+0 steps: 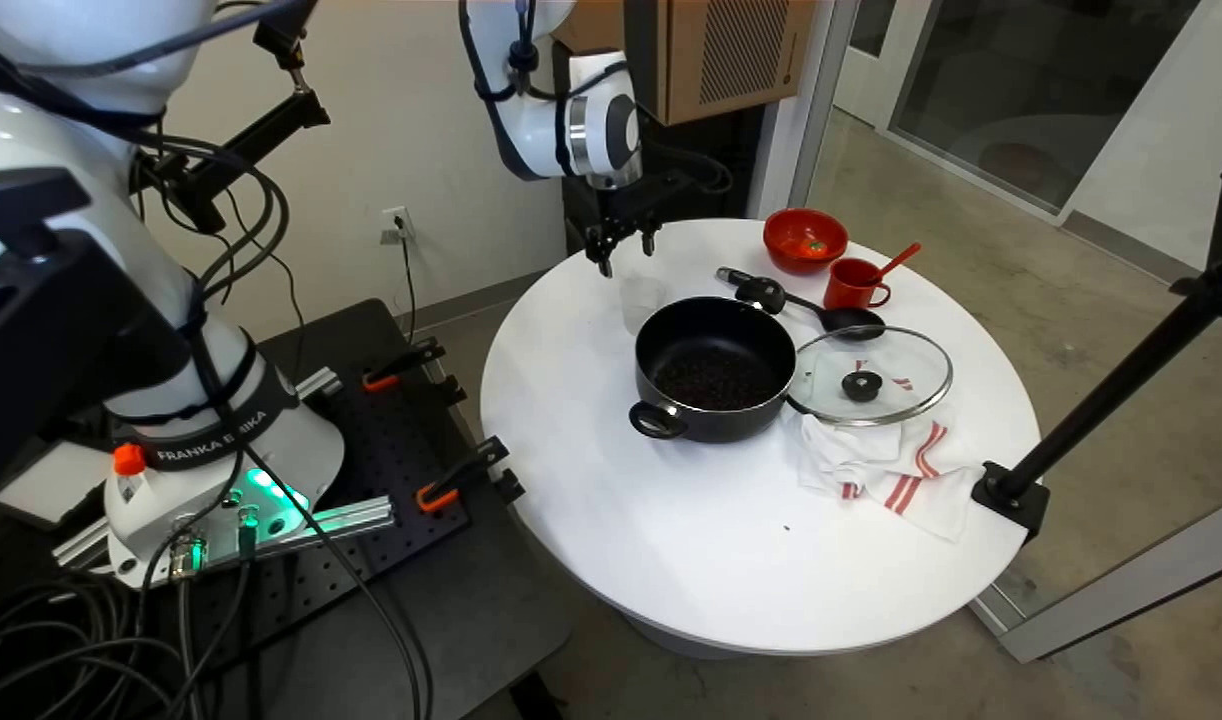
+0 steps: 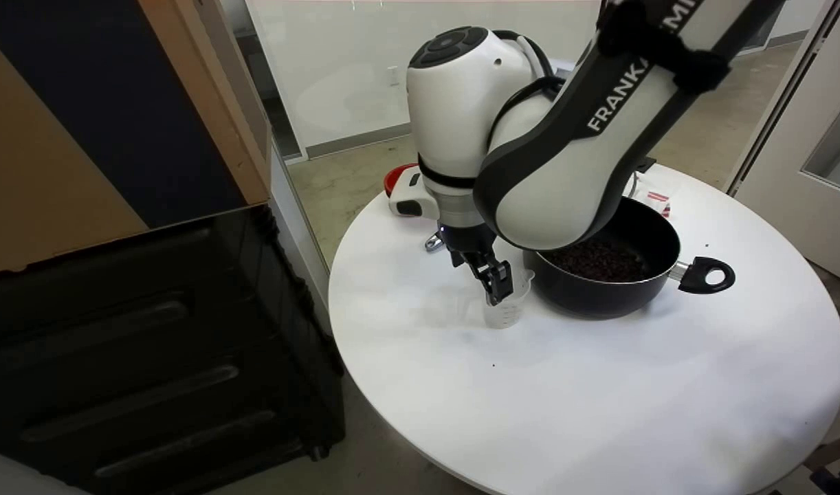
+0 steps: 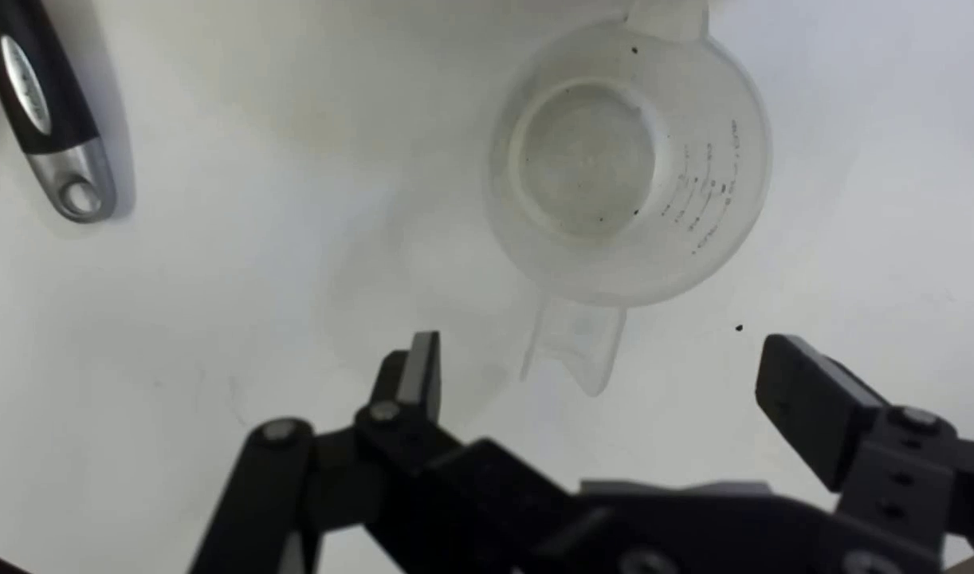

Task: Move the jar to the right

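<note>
The jar is a translucent measuring cup with a handle and printed marks. It stands upright on the white table beside the black pot. The jar shows in both exterior views (image 1: 643, 303) (image 2: 504, 315) and from above in the wrist view (image 3: 591, 163). My gripper (image 3: 600, 347) is open with nothing between its fingers. In the wrist view the jar's handle points toward the gap between the fingers. In the exterior views the gripper (image 1: 627, 257) (image 2: 497, 285) is just above the jar, and a finger hides part of it in an exterior view.
The black pot (image 1: 716, 420) with dark beans stands right beside the jar. A glass lid (image 1: 911, 385) lies on a striped towel (image 1: 911, 470). Black utensils (image 1: 851, 320), a red mug (image 1: 851, 285) and a red bowl (image 1: 801, 262) stand further along. A utensil handle (image 3: 45, 96) shows in the wrist view.
</note>
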You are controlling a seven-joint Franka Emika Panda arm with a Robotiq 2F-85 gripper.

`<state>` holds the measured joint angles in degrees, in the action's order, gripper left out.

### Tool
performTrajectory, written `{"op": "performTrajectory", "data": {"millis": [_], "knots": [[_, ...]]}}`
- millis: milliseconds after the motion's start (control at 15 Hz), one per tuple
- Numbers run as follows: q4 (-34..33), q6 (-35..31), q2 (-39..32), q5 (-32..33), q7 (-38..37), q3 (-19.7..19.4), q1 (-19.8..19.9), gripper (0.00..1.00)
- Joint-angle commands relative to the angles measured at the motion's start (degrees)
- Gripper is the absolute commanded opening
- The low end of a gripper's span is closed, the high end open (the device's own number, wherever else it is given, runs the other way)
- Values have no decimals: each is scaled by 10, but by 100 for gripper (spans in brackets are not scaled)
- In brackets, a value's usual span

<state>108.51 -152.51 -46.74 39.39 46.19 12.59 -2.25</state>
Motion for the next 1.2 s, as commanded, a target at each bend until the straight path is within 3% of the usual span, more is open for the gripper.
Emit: {"op": "performTrajectory", "data": {"millis": [0, 267, 333, 400, 933, 1067, 1133], "knots": [[-28, 7, -24, -17, 33, -10, -15, 100], [-40, 13, -40, -15, 42, -14, -24, 100], [-42, 15, -43, -15, 43, -16, -27, 91], [-45, 15, -46, -15, 45, -16, -28, 72], [-59, 22, -40, -17, 44, -21, -35, 13], [-67, 37, -22, -26, 47, -15, -33, 3], [-76, 48, -10, -29, 48, -14, -34, 7]]}}
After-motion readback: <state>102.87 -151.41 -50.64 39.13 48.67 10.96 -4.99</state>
